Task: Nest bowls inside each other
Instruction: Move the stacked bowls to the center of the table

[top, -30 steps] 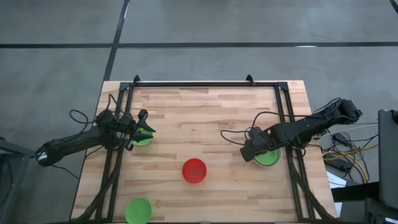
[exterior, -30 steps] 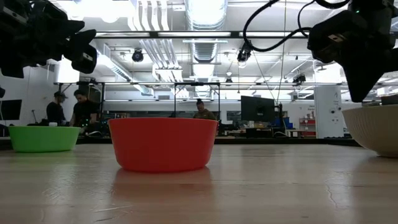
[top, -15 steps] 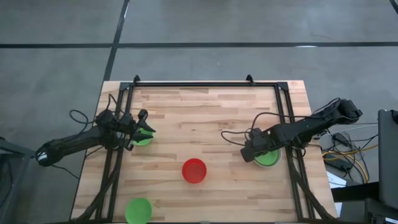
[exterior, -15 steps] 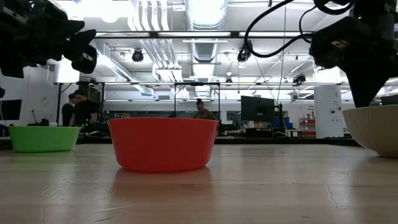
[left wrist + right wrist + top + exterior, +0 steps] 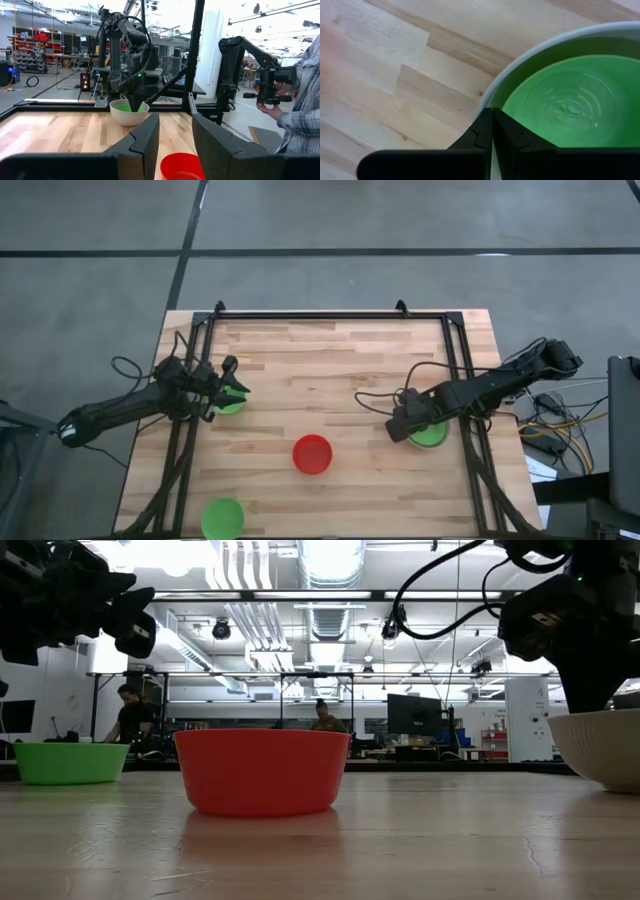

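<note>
One green bowl (image 5: 570, 102) already sits nested in the grey-white bowl (image 5: 530, 55). Right gripper (image 5: 491, 127), fingers together, hovers at its rim; left gripper (image 5: 175, 145), fingers apart, hovers empty. Fetch the red bowl (image 5: 312, 454) next, gripping its rim squarely.

You have open table (image 5: 330, 370) at the middle and back (the red bowl (image 5: 312, 454) and a green bowl stand near the front).

So the left hand (image 5: 175, 145) has its two dark fingers (image 5: 142, 142) parted, nothing between them. Just past the fingertips sits a red bowl (image 5: 183, 167) on the wooden worktop (image 5: 60, 131). Farther across there's a pale bowl (image 5: 129, 113) with a green bowl (image 5: 121, 105) nested inside, the other arm (image 5: 131, 55) right over it. A person's plaid sleeve (image 5: 302, 117) shows at the edge.
</note>
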